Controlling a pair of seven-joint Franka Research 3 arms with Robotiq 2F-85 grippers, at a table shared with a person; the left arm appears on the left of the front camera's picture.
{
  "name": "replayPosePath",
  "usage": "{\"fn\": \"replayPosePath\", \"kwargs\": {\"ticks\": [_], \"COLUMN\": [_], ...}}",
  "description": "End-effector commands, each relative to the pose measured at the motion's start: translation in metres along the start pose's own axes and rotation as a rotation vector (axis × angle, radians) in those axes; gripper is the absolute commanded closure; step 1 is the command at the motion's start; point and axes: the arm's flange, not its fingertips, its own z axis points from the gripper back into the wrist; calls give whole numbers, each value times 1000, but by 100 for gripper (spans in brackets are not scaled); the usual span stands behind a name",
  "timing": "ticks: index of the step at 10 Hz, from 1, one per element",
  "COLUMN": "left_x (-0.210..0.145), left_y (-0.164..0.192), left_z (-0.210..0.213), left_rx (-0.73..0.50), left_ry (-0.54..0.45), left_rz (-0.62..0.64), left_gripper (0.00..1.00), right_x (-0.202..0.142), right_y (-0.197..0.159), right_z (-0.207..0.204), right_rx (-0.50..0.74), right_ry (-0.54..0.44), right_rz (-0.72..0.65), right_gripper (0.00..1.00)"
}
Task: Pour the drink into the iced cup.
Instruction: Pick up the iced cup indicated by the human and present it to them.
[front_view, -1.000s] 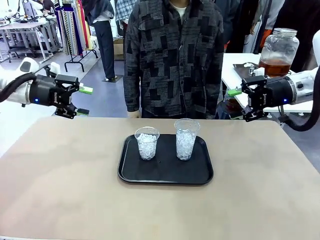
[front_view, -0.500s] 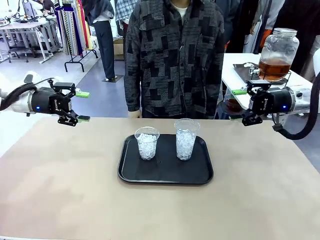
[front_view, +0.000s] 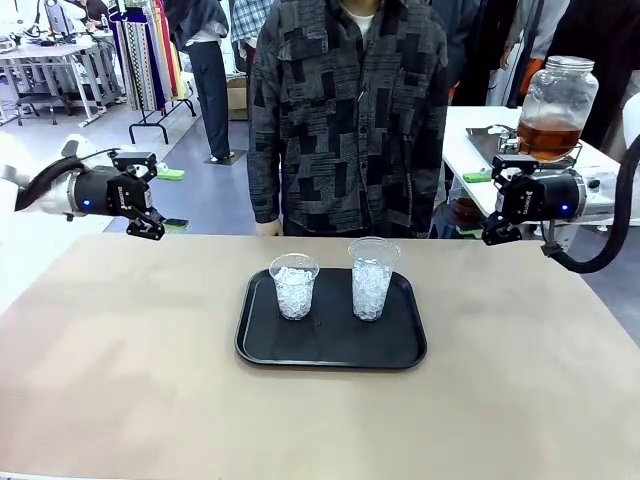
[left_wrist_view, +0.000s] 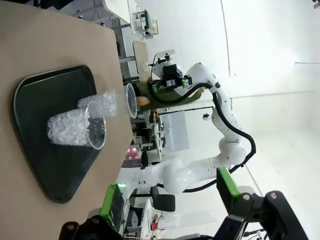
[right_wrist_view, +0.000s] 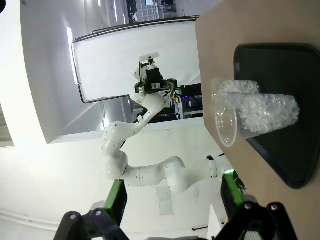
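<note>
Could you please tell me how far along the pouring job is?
Done: the short clear plastic cup and tall clear plastic cup, both iced, stand on the black tray. In hand: nothing; the left gripper and right gripper hang open, empty. Left: all the pouring; the amber drink sits in the round lidded glass jar.

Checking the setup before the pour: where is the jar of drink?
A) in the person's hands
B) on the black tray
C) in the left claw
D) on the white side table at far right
D: the jar stands back on the side table, off the tray.
</note>
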Motion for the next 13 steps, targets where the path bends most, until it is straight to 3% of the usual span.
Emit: {"fn": "replayPosePath", "kwargs": {"ticks": [1, 3, 4, 13], "left_x": [3, 2, 1, 1], "left_y": [-6, -4, -3, -3], "left_z": [1, 4, 0, 0], "left_rx": [-44, -43, -6, -6], "left_ry": [0, -37, 4, 4], "left_rz": [0, 15, -7, -7], "left_gripper": [0, 0, 0, 0], "right_x": [5, 5, 1, 1], "right_y": [9, 6, 2, 2], "right_z": [-1, -3, -1, -1], "right_rx": [4, -15, -2, -2], "right_ry": [8, 16, 3, 3], "right_rz": [-28, -50, -3, -3], "right_gripper": [0, 0, 0, 0]}}
